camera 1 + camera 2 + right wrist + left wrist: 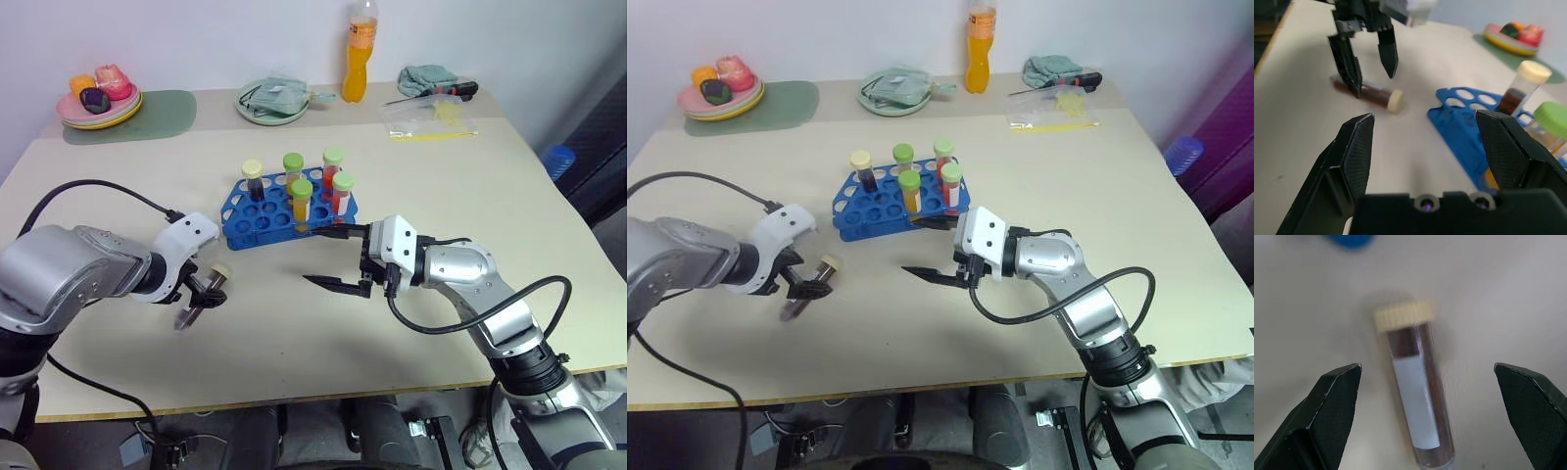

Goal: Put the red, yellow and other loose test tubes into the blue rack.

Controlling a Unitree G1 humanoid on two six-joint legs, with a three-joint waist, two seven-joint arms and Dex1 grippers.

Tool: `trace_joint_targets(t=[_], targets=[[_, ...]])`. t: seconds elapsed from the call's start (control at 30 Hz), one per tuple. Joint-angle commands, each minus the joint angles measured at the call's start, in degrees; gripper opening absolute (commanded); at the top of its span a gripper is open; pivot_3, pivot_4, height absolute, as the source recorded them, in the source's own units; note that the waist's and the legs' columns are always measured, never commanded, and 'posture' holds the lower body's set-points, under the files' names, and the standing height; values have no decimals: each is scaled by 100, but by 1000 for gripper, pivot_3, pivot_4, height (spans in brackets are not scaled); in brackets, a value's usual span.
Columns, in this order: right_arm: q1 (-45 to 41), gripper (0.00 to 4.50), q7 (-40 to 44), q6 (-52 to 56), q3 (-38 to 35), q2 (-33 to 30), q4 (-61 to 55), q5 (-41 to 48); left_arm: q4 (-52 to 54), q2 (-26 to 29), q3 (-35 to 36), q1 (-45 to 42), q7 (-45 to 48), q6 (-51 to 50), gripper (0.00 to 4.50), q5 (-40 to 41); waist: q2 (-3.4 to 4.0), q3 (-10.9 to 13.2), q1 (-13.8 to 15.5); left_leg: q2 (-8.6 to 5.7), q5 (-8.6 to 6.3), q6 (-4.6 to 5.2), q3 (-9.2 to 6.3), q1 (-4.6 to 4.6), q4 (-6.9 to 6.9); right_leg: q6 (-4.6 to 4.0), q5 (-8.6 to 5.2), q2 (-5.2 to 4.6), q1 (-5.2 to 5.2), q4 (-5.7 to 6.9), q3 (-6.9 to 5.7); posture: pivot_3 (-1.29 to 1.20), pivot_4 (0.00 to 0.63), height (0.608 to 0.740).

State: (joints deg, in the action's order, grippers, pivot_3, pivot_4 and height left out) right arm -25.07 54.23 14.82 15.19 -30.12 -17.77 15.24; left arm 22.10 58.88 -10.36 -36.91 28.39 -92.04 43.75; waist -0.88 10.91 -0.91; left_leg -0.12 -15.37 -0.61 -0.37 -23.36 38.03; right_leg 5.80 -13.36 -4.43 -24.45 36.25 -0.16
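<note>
On the pale table [411,176], one brown tube [1418,401] lies flat, near the blue rack [257,211]. Left gripper [201,299] hangs wide open over it, ready to grab. Right gripper [338,259] waits open and empty.

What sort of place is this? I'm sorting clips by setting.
Probably a mock lab bench in a test room: a blue rack of capped tubes on a plain table, with toy food on plates and an orange drink bottle behind.
</note>
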Motion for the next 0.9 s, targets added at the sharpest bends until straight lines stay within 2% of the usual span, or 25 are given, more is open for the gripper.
trace_joint_targets(t=[0.03,0.43,0.53,0.7,0.73,0.83,0.9], targets=[[-86,3628,108,28,-26,-29,-334,113,-686,-82,-154,-271,-381,-46,4500,253,-4,2,15,0,0,0,1,0,1,0,0,-1,0,0,0,0,150,740],[62,3628,-31,53,99,82,-538,-34,-1405,-278,-916,-915,-1230,-46,4500,888,-15,5,26,-7,1,-2,3,-5,11,2,2,-18,4,0,1,0,150,740],[95,3698,-80,40,142,119,-570,-69,-1424,-278,-993,-933,-1370,-46,3604,985,-15,5,24,-7,1,-2,3,-4,11,2,2,-17,4,1,1,0,150,740],[102,3698,-122,5,166,180,-547,-115,-1492,-266,-933,-936,-1640,-46,1089,1168,-17,4,33,-8,2,-3,4,-4,12,2,2,-18,4,1,1,0,150,740],[97,3698,-123,0,170,188,-538,-124,-1508,-265,-906,-933,-1699,-46,818,1189,-17,4,32,-8,2,-3,3,-4,12,2,2,-18,4,1,1,0,150,740],[103,3698,-128,4,147,197,-541,-143,-1342,-156,-727,-876,-1799,-46,773,1150,-17,4,31,-8,3,-5,3,-4,12,2,2,-19,4,1,1,0,150,740],[144,3698,-178,21,66,167,-533,-158,-1176,-244,-164,-713,-1996,98,773,731,-17,4,25,-8,3,-5,3,-4,12,2,2,-18,4,1,1,0,150,740]])
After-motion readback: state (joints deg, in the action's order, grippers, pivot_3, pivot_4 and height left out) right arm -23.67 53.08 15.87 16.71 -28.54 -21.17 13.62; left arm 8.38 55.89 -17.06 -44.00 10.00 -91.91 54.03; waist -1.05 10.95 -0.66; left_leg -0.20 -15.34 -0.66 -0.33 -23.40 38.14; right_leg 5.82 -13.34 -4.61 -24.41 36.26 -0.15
